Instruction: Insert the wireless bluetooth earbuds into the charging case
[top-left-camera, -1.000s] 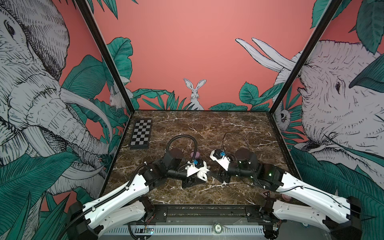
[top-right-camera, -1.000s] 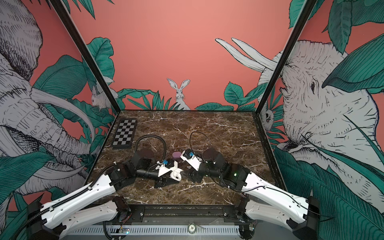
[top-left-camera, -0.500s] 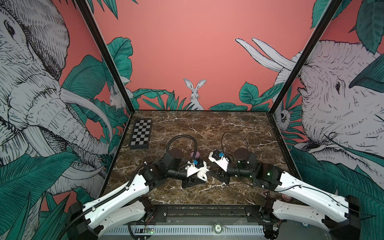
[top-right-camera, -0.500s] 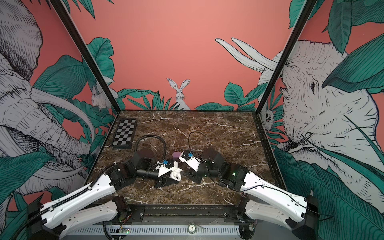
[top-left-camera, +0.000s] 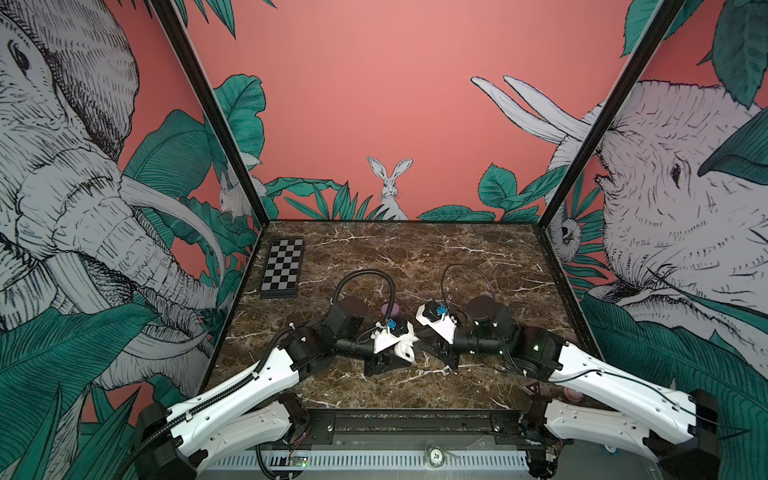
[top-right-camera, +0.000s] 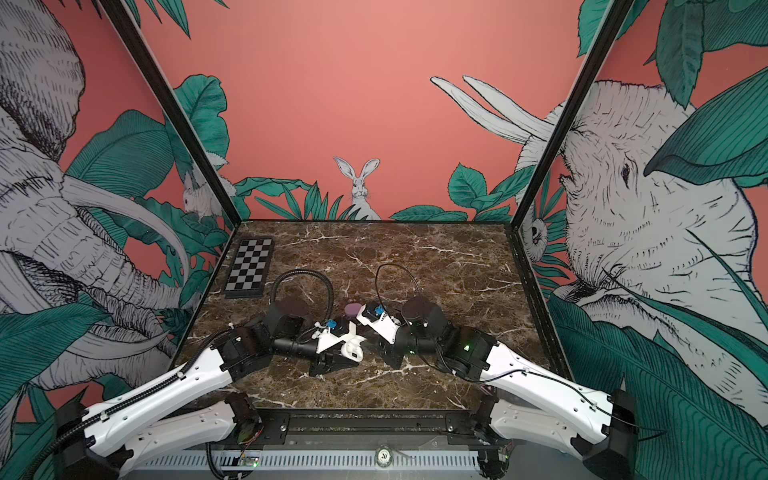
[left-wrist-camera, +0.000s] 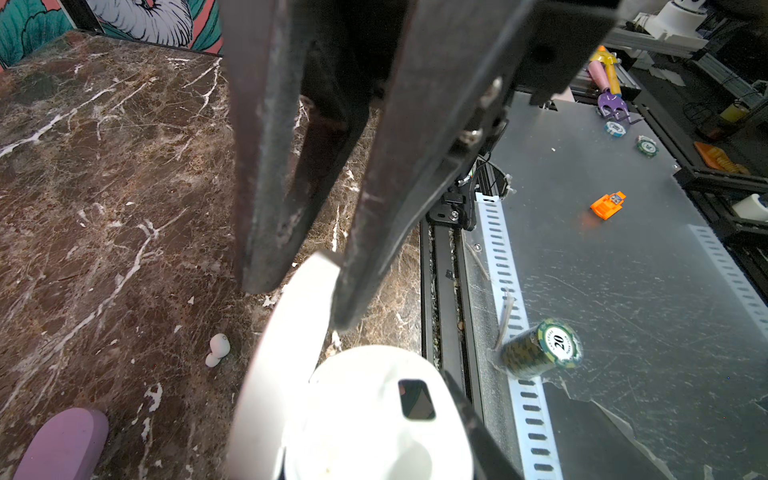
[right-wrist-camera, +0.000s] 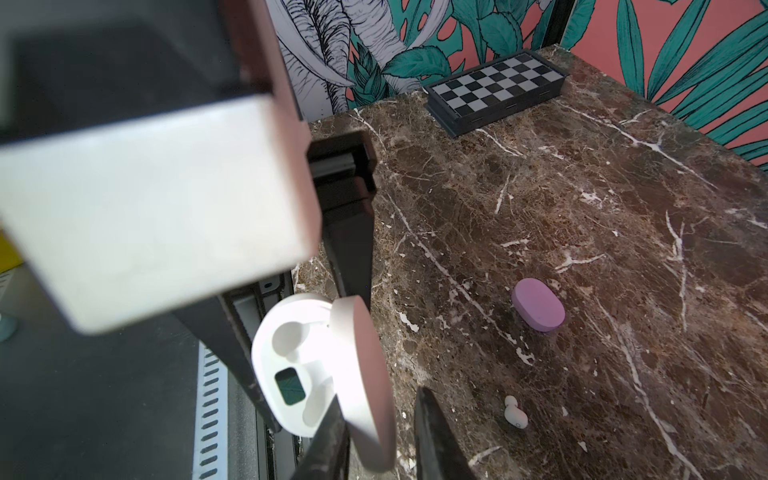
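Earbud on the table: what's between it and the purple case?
Only bare marble separates the earbud and purple case, clear in the right wrist view.

TWIN ARMS, ONE LIVERY: The left arm (top-left-camera: 257, 380), at seven o'clock in both top views, and the right arm (top-left-camera: 606, 374), at five o'clock, wear glossy white shells between black joint housings. A ribbed black cable conduit (top-left-camera: 365, 273) loops off the left arm. A thin black cable (top-left-camera: 459, 265) arcs off the right, where a small green light (top-left-camera: 536, 347) glows. Each white wrist camera mount (top-left-camera: 388, 338) carries a blue connector (top-left-camera: 390, 323). The left gripper (left-wrist-camera: 303, 305) has flat, dark, scuffed fingers (left-wrist-camera: 266, 166) fixed with silver screws (left-wrist-camera: 473, 134).
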